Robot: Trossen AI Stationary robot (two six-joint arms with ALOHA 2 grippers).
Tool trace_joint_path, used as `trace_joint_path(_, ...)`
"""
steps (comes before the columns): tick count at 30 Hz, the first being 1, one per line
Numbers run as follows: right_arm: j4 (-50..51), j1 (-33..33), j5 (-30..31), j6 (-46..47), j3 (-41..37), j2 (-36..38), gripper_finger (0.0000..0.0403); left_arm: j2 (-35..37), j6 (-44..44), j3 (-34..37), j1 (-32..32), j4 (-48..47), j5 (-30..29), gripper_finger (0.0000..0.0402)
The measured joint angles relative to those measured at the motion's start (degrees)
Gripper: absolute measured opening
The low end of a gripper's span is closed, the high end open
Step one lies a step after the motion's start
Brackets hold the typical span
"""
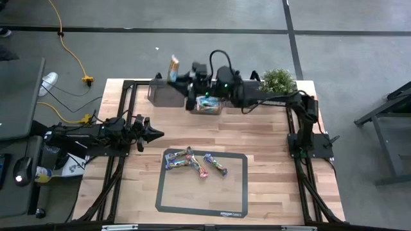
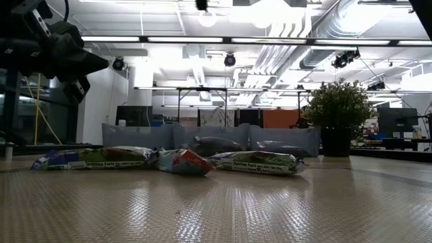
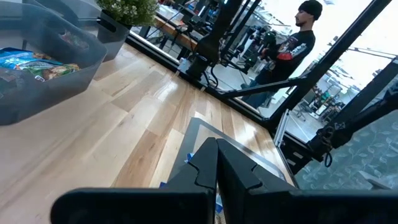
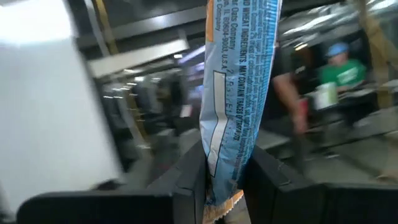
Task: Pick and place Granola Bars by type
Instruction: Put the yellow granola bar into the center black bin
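The right hand [image 4: 225, 177] is clamped on a bar [image 4: 235, 93] by its crimped end. It looks light, floppy and slick; a mid-wrapper pinch seems safer. The left hand [image 1: 151, 133] waits pressed together.

High: overhead, straight down on table [image 1: 270, 138].
Low: table-top height, facing far bins [image 2: 209, 138].
Wrists: close behind fingers.
Shared: mat [image 1: 234, 192] bars [image 1: 194, 162].

Blue-wrapped bar [image 4: 239, 93] held upright; four granola bars [image 1: 194, 162] lie flat together.
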State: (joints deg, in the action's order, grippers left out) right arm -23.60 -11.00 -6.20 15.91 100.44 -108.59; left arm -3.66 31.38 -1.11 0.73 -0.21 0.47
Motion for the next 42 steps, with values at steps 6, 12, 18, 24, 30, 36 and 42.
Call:
trace_joint_path(6,3.4,-3.5,4.1,-8.4,0.0,1.3,0.0069,0.0,0.0,0.0,0.0,0.0,0.0,0.0001)
trace_joint_path(12,16.4,-7.6,4.4,-8.6,0.0,1.3,0.0069,0.0,0.0,0.0,0.0,0.0,0.0,0.0001)
trace_joint_path(18,30.8,-11.1,2.7,-11.8,0.0,1.3,0.0069,0.0,0.0,0.0,0.0,0.0,0.0,0.0001)
trace_joint_path(24,43.2,-14.2,2.4,-15.0,0.0,1.3,0.0069,0.0,0.0,0.0,0.0,0.0,0.0,0.0001)
trace_joint_path(30,50.8,-16.3,1.6,-20.5,0.0,1.3,0.0069,0.0,0.0,0.0,0.0,0.0,0.0,0.0001)
trace_joint_path(36,56.5,-18.3,1.4,-24.1,0.0,0.2,0.0069,0.0,0.0,0.0,0.0,0.0,0.0,0.0001)
trace_joint_path(42,61.4,-18.2,1.0,-28.1,0.0,-4.6,0.0069,0.0,0.0,0.0,0.0,0.0,0.0,0.0001)
